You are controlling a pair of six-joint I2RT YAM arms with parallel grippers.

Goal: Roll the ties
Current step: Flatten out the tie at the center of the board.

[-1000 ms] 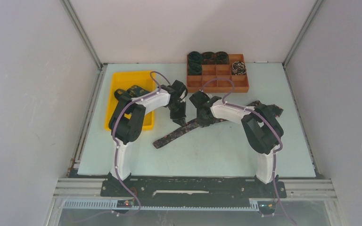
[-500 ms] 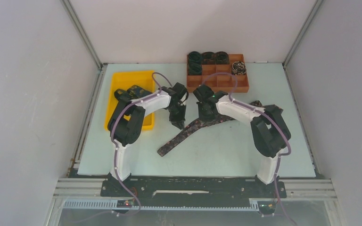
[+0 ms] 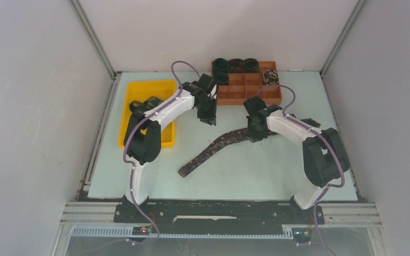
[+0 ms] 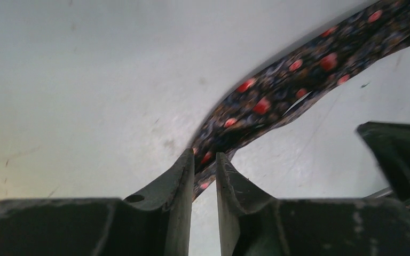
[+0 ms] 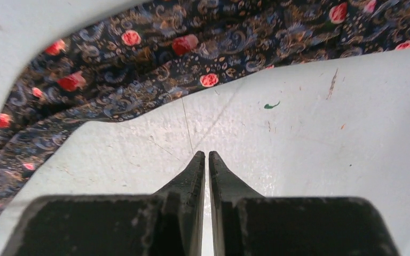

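One tie (image 3: pixel 213 149), black with red specks, lies unrolled on the table, running from the near left up to the right and under my right arm. My left gripper (image 3: pixel 211 118) hangs above and behind it, jaws almost together with nothing between them. In the left wrist view the tie (image 4: pixel 277 96) lies beyond the gripper (image 4: pixel 205 156). My right gripper (image 3: pixel 254 133) is shut and empty at the tie's right part. In the right wrist view the gripper (image 5: pixel 206 154) is over bare table just short of the tie (image 5: pixel 155 69). Several rolled ties (image 3: pixel 236 65) sit in the orange tray (image 3: pixel 253 95).
The orange compartment tray stands at the back centre-right. One paler coil (image 3: pixel 270 77) sits in its right part. A yellow bin (image 3: pixel 139 90) stands at the back left, with something dark in it partly behind my left arm. Grey walls enclose the table.
My left gripper has left the tie and moved up and toward the back. My right gripper has moved right along the tie. The tie's near end has shifted slightly right.
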